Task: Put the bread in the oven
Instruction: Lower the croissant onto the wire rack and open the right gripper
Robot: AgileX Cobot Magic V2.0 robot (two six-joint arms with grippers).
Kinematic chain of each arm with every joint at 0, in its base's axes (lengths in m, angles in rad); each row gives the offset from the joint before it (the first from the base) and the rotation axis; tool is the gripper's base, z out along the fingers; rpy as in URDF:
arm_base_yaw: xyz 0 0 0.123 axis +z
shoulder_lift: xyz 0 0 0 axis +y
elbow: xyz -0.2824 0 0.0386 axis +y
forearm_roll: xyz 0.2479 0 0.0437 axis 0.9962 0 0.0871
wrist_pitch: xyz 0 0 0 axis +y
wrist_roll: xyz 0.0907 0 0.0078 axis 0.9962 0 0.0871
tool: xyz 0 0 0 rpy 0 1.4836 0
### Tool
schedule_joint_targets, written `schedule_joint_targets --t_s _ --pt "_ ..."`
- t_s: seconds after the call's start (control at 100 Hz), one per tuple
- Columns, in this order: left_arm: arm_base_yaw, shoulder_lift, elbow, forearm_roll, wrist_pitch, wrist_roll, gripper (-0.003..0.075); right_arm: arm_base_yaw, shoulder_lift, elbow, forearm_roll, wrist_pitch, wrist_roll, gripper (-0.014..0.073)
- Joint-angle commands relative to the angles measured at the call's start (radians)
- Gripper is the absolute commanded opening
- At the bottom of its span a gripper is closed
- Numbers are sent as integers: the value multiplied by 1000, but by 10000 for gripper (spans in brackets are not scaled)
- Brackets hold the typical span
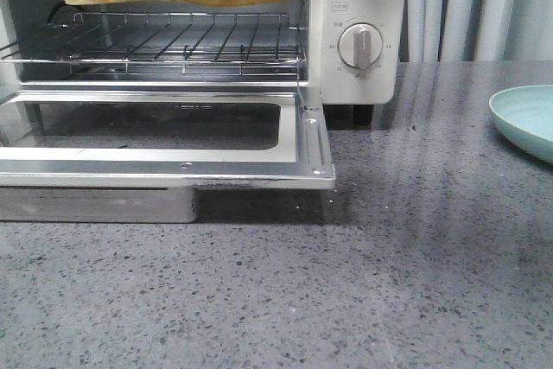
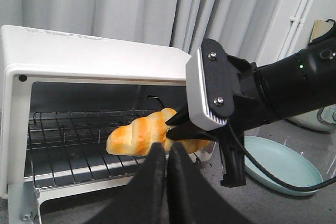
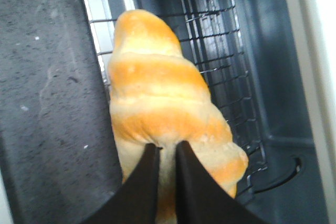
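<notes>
The right gripper (image 3: 167, 153) pinches the bread (image 3: 160, 103) between its black fingers (image 3: 144, 182), holding it above the wire rack (image 1: 173, 45) inside the open oven (image 1: 354, 6); the left gripper (image 2: 167, 156), fingers pressed together and empty, hangs outside above the table (image 1: 346, 300).

Light: soft, even, bright.
Glare: streaks are shining on the counter (image 1: 415, 239) and the oven (image 1: 173, 140) door's glass.
Shadow: falling beneath the door.
Blur: the end effector (image 3: 164, 153) is blurring close-up.
</notes>
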Motion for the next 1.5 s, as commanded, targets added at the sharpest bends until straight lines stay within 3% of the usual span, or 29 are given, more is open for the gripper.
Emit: schedule_joint_targets --t_s 0.0,0.3,0.58,0.68,0.8,0.86,1.25,1.49 --pt "-8 14 -33 -7 -77 -4 -21 -5 -31 -36 -89 -63 -6 -69" --pt "-8 14 -33 -7 -75 -4 -21 -19 22 -36 -178 -90 -6 -69" --pt "-8 14 -33 -7 -75 -4 -21 -41 26 -36 -183 -135 -4 -55" --pt "-8 14 -33 -7 -75 -4 -21 -41 26 -36 -183 -135 -4 100" --pt "-8 14 -33 -7 -75 -4 -21 -45 35 -36 -187 -135 -4 432" --pt "-8 14 -33 -9 -75 -4 -21 -48 41 -36 -196 -135 -2 499" --pt "-8 14 -33 -9 -75 -4 -21 -46 51 -45 -194 -138 9 463" --pt "-8 14 -33 48 -39 -4 -21 39 42 -85 -192 -63 43 463"
